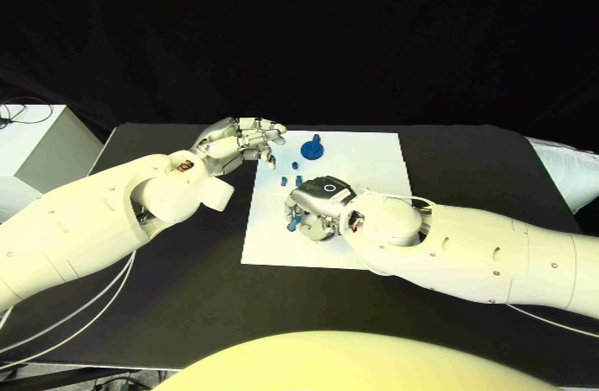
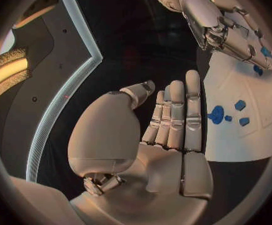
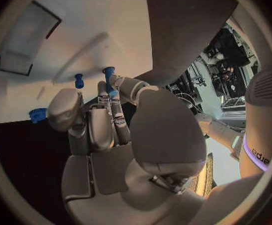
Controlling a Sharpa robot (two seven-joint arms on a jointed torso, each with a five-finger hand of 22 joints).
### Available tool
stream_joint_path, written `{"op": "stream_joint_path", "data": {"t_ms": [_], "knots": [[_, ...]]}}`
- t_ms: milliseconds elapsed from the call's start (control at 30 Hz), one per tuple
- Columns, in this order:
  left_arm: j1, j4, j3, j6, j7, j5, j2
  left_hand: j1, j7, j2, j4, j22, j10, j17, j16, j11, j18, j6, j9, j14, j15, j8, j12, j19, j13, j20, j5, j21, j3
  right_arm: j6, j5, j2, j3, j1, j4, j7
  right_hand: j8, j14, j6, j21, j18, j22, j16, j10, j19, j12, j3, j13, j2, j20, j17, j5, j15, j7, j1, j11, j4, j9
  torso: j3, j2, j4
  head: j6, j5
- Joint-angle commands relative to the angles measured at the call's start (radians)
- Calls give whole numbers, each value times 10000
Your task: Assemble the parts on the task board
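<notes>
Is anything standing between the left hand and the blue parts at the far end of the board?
Nothing visible does. The left hand is open at the task board's far-left corner, and the wrist view shows bare white board between its fingertips and the blue gear-like part. The right hand works farther down the board.

Both hands over the task board (image 1: 375, 162) — blue parts (image 1: 312, 150) scattered.

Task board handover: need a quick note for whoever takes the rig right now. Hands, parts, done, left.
Left hand: open, fingers straight, holds nothing, at the task board's far left corner.
Right hand: low over the board's left half, pinches a small blue peg.
Parts: blue round piece near the far edge; small blue pieces between the hands.
Done: cannot tell.
Left: seat the held peg, then the loose pieces.
</notes>
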Motion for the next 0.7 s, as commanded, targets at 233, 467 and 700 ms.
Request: {"op": "stream_joint_path", "data": {"t_ms": [233,467,700], "knots": [[-11,22,7,60,116,74,15,103,42,6,27,-9,44,-8,-51,-8,63,17,-9,-68,-16,48,-27,-6,-9,7,14,-36,-28,161,-293,74,-8,-86,-105,-211,76,211,72,15,-142,6,20,323,5,40,60,21,268,-68,3,59,-62,30,178,-324,11,-4,-4,0,8,2,21],[-11,24,7,80,97,74,10,96,45,7,35,-29,56,-3,-66,-4,62,20,-23,-62,-12,54,-35,10,-27,9,13,-61,-43,98,-340,150,-10,-119,-175,-292,78,209,69,17,-143,9,16,323,5,39,68,26,267,-68,-5,66,-61,33,174,-322,4,2,-4,-1,7,2,29],[-10,29,7,98,77,74,11,96,45,7,35,-29,56,-3,-66,-4,62,20,-23,-62,-12,54,-35,10,-27,9,13,-61,-43,142,-215,269,-20,-145,-263,-129,-90,202,-289,-149,-139,-67,0,-55,-47,-199,69,-37,157,-11,-40,111,57,166,-21,-176,19,-3,-7,-5,9,2,22]]}}
